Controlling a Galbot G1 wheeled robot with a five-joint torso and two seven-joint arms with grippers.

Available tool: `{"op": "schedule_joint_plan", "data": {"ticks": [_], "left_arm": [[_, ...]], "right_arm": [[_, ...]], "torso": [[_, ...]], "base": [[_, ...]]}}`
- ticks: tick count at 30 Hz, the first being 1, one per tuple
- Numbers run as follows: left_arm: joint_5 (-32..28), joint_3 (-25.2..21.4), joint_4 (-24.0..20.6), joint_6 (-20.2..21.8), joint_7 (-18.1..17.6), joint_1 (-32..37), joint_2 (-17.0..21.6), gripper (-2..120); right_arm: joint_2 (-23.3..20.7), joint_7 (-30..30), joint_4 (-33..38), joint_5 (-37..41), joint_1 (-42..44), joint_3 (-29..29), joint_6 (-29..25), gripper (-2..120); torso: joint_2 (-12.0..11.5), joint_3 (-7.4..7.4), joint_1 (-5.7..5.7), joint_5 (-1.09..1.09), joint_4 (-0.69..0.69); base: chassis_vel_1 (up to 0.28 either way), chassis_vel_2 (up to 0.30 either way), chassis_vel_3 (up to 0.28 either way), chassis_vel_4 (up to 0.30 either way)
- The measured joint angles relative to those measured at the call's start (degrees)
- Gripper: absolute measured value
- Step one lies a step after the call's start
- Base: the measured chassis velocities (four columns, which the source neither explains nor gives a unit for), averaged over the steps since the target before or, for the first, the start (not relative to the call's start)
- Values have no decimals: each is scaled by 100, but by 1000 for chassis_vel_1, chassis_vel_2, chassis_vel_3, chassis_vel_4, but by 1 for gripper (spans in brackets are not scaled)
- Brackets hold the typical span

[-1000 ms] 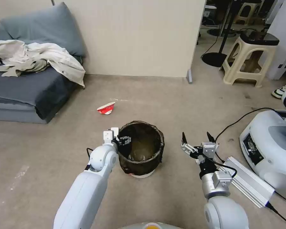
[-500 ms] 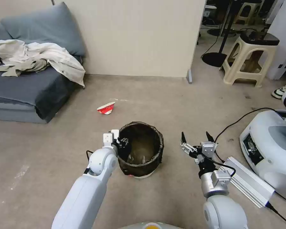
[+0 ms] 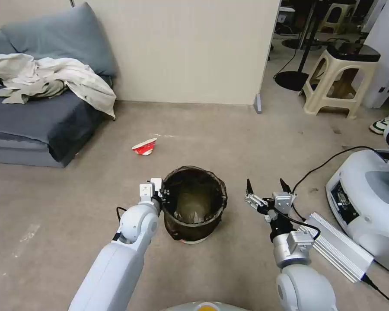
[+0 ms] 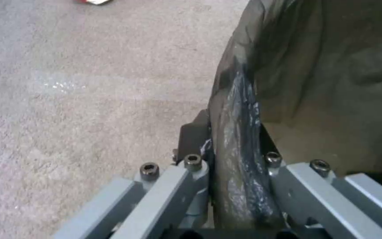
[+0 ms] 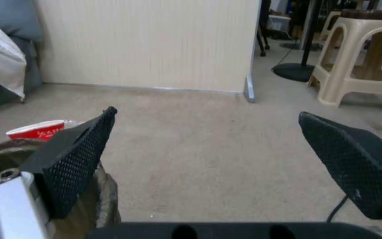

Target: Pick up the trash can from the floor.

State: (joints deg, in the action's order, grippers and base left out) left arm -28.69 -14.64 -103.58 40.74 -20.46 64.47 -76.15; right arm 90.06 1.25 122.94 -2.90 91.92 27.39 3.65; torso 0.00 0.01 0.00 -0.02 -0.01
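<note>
Indoors, left hand (image 3: pixel 163 197) pinches trash can (image 3: pixel 194 205) rim on floor (image 3: pixel 229 142); right hand (image 3: pixel 266 186) spread.

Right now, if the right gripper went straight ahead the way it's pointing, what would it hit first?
Probably nothing near: the open right gripper faces bare floor, then the beige wall. The trash can sits off to its side.

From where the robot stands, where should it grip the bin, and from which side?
Grip the rim on the robot's left, coming from above. The bin stands upright and open-topped, its wall thin enough to pinch with one finger inside and one outside. The left gripper already straddles that bag-covered rim. The right gripper waits open beside it.
</note>
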Motion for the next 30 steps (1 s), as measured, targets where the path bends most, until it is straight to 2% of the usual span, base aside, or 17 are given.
{"op": "schedule_joint_plan", "data": {"ticks": [6,7,8,9,11,12,14,15,17,18,20,23,30], "left_arm": [[-205,-93,-345,-138,-181,120,55,4],[-319,-197,-524,-211,-242,175,101,3],[-626,-399,-829,-568,-194,273,221,3],[-626,-399,-829,-568,-194,273,221,3],[-635,-526,-1042,-968,68,391,387,3],[-635,-526,-1042,-968,68,391,387,3],[-547,-620,-1260,-1392,384,539,591,3],[-547,-620,-1260,-1392,384,539,591,3],[-236,-729,-1403,-1898,796,700,787,3],[-236,-729,-1403,-1898,796,700,787,3],[174,-791,-1523,-2334,1176,861,914,3],[360,-790,-1659,-2415,1197,957,933,3],[634,-704,-1909,-2416,1003,1147,796,3]], "right_arm": [[-1,0,13,-1,4,14,-14,100],[-11,0,38,2,5,35,-15,100],[-55,7,81,62,12,87,-16,100],[-55,7,81,62,12,87,-16,100],[-81,12,87,96,5,110,-5,100],[-81,12,87,96,5,110,-5,100],[-88,14,96,107,-23,101,20,100],[-88,14,96,107,-23,101,20,100],[-78,15,97,108,-45,78,34,100],[-78,15,97,108,-45,78,34,100],[-60,14,87,94,-54,56,35,100],[-39,14,86,78,-52,51,35,100],[-43,14,143,74,-29,89,52,100]], "torso": [[0,0,0,2,-1],[0,0,0,2,2],[0,0,0,1,-1],[0,0,0,1,-1],[0,0,0,2,0],[0,0,0,2,0],[0,0,0,1,1],[0,0,0,1,1],[0,0,0,2,2],[0,0,0,2,2],[0,-1,0,2,2],[0,-1,0,2,2],[0,-1,0,2,1]], "base": [[0,0,0,0],[0,0,0,0],[0,0,0,0],[0,0,0,0],[0,0,0,0],[0,0,0,0],[0,0,0,0],[0,0,0,0],[0,0,0,0],[0,0,0,0],[0,0,0,0],[0,0,0,0],[0,0,0,0]]}}
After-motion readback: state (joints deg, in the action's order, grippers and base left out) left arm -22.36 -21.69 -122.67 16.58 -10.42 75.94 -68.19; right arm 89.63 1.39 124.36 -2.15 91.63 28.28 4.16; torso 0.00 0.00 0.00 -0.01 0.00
